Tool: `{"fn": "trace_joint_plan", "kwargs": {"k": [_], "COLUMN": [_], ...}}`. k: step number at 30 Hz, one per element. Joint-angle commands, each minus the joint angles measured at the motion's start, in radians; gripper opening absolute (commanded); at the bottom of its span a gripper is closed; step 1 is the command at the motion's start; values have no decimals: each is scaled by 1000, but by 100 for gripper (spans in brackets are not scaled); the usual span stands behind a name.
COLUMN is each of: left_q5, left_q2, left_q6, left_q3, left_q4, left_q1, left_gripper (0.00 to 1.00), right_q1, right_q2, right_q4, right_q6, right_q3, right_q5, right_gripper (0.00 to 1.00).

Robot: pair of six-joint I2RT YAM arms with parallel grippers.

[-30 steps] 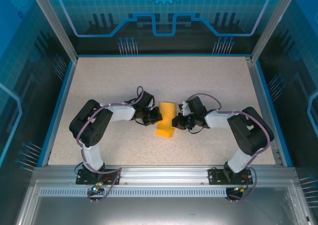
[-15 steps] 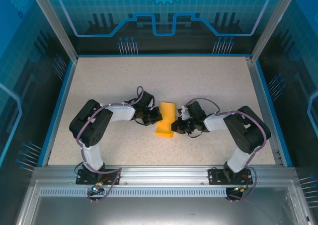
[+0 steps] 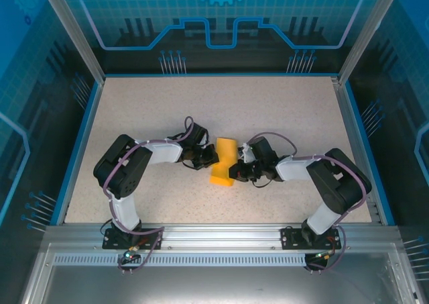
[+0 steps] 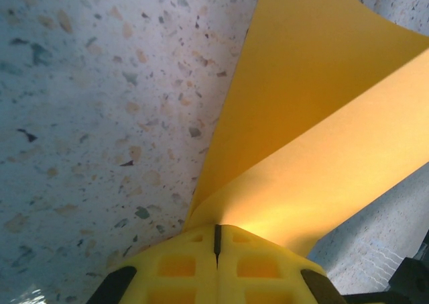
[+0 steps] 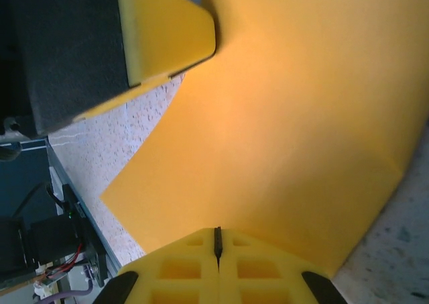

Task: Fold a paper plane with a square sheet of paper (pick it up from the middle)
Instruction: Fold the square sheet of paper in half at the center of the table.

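The square sheet of paper (image 3: 223, 162) lies near the middle of the speckled tabletop (image 3: 141, 109), between the two arms. It is not flat. In the top view it appears as a narrow orange-yellow shape, with the far part lifted and the near end lower and wider.

The left tool (image 3: 210, 159) reaches the sheet from the left side. In the left wrist view its yellow fingers (image 4: 181, 264) are pressed fully together. The paper comes out exactly at their tips, so the tool pinches the sheet at its edge. From there the paper opens in two layers, one bent over the other, above the tabletop.

The right tool (image 3: 236, 171) reaches the sheet from the right side, a little nearer to the arm bases. In the right wrist view its fingers (image 5: 181, 267) are also completely closed, and the lower edge of the sheet runs into their tips. At the upper left of that view, a yellow finger of the left tool touches the paper.
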Motion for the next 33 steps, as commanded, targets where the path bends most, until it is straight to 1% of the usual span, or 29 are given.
{"fn": "trace_joint_plan", "kwargs": {"k": [1, 8, 15, 17, 22, 26, 29, 33], "left_q5": [-59, -59, -59, -58, -59, -57, -59, -57], "left_q2": [52, 54, 52, 54, 52, 52, 52, 53], "left_q6": [23, 27, 29, 28, 30, 30, 32, 31], "left_q3": [-21, -18, -17, -15, -16, -16, -16, -16], "left_q4": [-88, -90, -92, -93, -94, -95, -95, -96], "left_q1": [-9, -10, -9, -10, -10, -10, -10, -10], "left_gripper": [0, 0, 0, 0, 0, 0, 0, 0], "right_q1": [14, 12, 19, 33, 67, 68, 68, 67], "right_q2": [20, 52, -61, -74, -36, -2, 17, -2], "right_q4": [29, 51, 8, -3, -3, 13, -6, -4], "right_q6": [22, 25, 26, 28, 36, 43, 37, 44], "right_q3": [-41, -84, -65, -59, -62, -91, -95, -94], "right_q5": [8, 18, 6, 7, 19, 46, 58, 53], "right_gripper": [0, 0, 0, 0, 0, 0, 0, 0]}}
